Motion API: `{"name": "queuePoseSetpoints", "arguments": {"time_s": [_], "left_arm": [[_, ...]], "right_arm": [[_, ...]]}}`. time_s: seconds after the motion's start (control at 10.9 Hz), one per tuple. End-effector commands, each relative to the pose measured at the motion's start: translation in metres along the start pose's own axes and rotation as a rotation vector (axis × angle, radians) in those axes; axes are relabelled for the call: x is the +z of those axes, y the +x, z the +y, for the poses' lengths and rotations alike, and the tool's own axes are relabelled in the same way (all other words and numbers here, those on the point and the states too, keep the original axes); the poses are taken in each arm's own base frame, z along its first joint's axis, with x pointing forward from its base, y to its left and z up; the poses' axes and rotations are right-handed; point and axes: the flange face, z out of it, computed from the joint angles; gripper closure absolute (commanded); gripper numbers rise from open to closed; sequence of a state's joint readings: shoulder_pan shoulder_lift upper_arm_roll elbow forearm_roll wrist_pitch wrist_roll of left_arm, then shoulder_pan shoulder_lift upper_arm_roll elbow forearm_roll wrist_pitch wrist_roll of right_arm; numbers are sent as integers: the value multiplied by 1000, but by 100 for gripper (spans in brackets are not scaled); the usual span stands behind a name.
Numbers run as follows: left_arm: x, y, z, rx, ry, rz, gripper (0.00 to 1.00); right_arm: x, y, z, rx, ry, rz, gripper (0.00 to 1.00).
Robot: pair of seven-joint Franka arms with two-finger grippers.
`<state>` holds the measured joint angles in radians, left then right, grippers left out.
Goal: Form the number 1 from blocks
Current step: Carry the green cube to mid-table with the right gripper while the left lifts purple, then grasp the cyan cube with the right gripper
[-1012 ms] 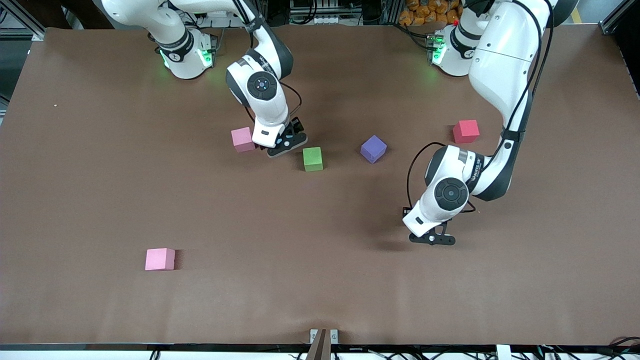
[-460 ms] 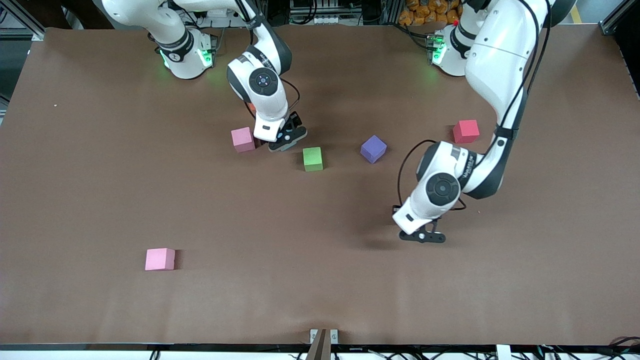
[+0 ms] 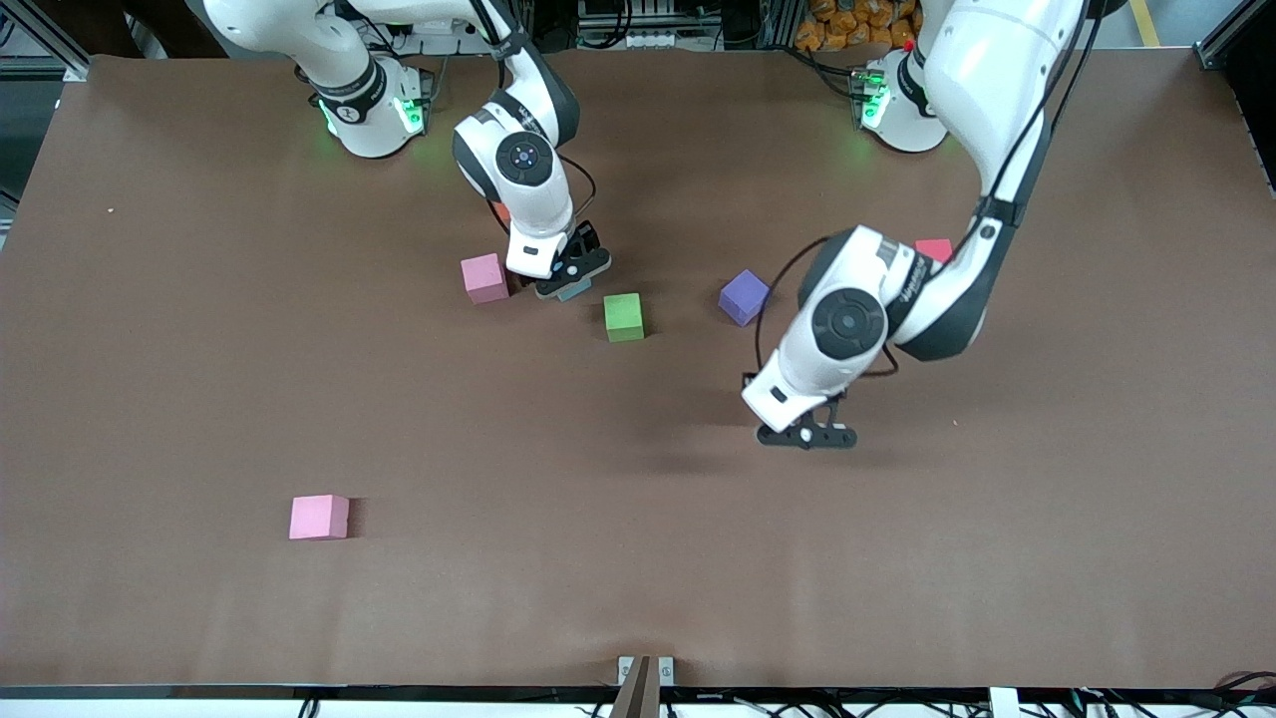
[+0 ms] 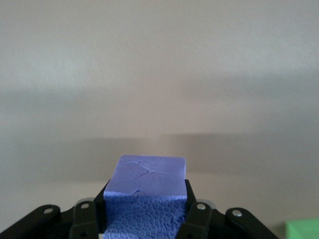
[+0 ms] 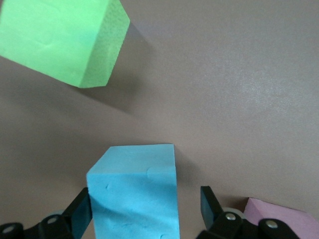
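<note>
The left gripper (image 3: 805,436) hangs over bare table, clamped on a purple block (image 4: 145,196). The right gripper (image 3: 570,282) stands around the light blue block (image 5: 134,191) — jaws apart, one finger (image 5: 209,203) clear of it — between the pink block (image 3: 484,277) and green block (image 3: 623,316).

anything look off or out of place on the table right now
One pink block lies alone toward the right arm's end, nearer the front camera than the pink, green and purple blocks. The purple block sits turned askew. Nothing looks damaged.
</note>
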<state>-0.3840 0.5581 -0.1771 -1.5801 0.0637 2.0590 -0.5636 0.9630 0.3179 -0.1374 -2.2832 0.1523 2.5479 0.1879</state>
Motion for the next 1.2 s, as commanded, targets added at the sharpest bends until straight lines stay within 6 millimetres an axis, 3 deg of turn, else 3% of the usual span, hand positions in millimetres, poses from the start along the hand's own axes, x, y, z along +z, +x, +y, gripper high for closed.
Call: {"name": "queuePoseSetpoints", "arguments": {"time_s": [0.0,0.09,0.28,0.46,0.64,0.83,1.1], "left_arm": [[-23,-34,28,-70,9,-37,100],[-28,-48,42,-105,11,-56,100],[-35,-83,80,-199,12,-84,100],[-40,-113,112,-239,0,-94,100],[-41,-140,139,-232,-1,-100,100],[-36,-160,158,-232,8,-105,100],[-21,-199,198,-244,4,-105,100]], "right_arm": [[-2,-5,1,6,-6,12,46],[-3,-4,2,29,-1,15,56],[-11,-1,5,111,7,28,57],[-27,6,28,172,21,47,56],[-51,18,72,259,42,84,56],[-74,26,130,344,53,127,55],[-88,25,204,330,46,148,54]]}}
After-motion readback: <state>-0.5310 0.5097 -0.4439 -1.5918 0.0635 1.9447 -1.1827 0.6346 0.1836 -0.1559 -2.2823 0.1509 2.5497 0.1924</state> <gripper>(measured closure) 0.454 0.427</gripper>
